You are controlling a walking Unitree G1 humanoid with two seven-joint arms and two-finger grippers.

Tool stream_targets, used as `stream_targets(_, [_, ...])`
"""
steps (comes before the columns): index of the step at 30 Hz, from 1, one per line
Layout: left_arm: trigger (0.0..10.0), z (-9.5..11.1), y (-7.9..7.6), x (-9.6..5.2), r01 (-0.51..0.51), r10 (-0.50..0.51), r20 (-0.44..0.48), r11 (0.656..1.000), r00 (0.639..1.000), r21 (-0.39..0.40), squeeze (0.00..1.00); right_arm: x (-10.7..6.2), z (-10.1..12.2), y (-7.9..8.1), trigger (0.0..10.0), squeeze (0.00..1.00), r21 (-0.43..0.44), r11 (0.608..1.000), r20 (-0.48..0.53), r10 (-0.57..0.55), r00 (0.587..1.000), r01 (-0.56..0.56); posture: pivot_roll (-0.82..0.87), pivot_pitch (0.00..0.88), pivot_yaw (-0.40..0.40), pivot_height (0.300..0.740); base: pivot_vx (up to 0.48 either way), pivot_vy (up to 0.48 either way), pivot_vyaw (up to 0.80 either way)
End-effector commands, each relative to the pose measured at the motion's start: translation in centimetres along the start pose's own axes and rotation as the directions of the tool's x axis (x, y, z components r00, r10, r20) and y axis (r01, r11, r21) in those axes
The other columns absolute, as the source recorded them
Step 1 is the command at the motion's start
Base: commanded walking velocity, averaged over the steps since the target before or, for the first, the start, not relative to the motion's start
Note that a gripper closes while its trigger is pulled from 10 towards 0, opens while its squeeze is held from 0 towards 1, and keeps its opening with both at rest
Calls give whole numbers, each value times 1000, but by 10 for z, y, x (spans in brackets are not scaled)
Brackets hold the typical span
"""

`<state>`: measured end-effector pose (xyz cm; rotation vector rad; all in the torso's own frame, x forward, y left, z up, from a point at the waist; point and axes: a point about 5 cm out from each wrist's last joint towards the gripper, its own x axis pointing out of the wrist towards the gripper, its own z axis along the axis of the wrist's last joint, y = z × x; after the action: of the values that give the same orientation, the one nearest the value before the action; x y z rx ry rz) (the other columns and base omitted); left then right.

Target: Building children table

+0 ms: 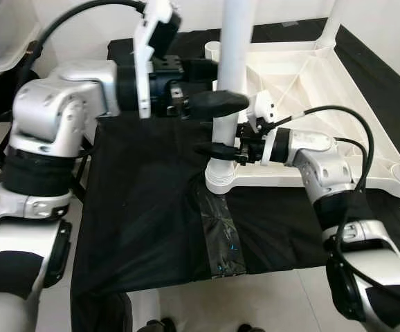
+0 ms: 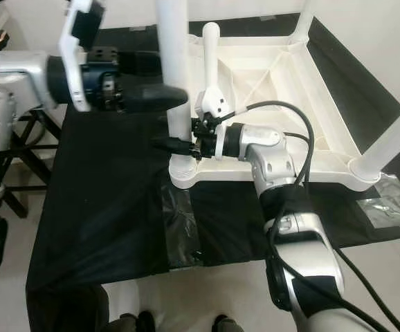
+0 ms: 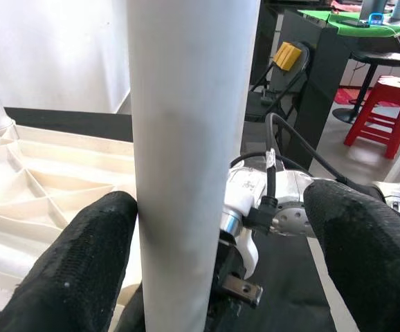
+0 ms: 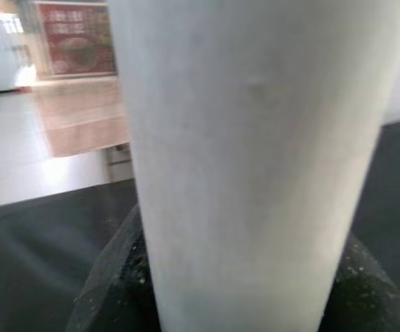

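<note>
A white children's table top [image 1: 304, 76] lies upside down on a table covered in black cloth [image 1: 144, 207]. A white table leg [image 1: 233, 41] stands upright in its near-left corner socket [image 1: 221, 181]. My left gripper [image 1: 221, 90] is open around the leg's middle. In the left wrist view one finger [image 3: 82, 270] touches the leg [image 3: 186, 138] and the other finger [image 3: 373, 249] stands well apart. Lower down, just above the socket, my right gripper [image 1: 217, 146] is shut on the same leg [image 4: 255, 159].
Two more white legs stand in the far-right [image 1: 331, 21] and near-right [image 2: 387, 145] corners, and a loose white leg lies in the table top along its left side. Clear tape [image 1: 221, 228] crosses the cloth below the socket. Crumpled plastic wrap [image 2: 394, 204] lies at the right edge.
</note>
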<state>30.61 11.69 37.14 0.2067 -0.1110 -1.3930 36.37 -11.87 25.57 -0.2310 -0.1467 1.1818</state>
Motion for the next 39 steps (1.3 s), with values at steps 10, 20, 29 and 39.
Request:
stream_targets(10, [10000,-79,-17,-87,-300,268,-206,944,941,-141,0,30,-80,104,0,0,261,679,-380,-581,720,686,-30,225,39,740,0,0,0])
stream_targets(20, [10000,-139,-20,-90,-636,608,-191,748,771,-187,0,36,-62,94,10000,0,224,702,-343,-593,728,676,-27,217,26,740,0,0,0])
stream_targets(29, [10000,-176,-48,-63,-740,731,-119,654,672,-156,0,26,-29,75,10000,1000,170,834,-217,-489,845,526,-25,207,28,740,0,0,0])
stream_targets(39, [10000,-192,-60,-53,-805,801,-118,563,587,-185,0,5,-3,45,10000,192,53,997,-54,-60,997,62,-2,202,27,740,0,0,0])
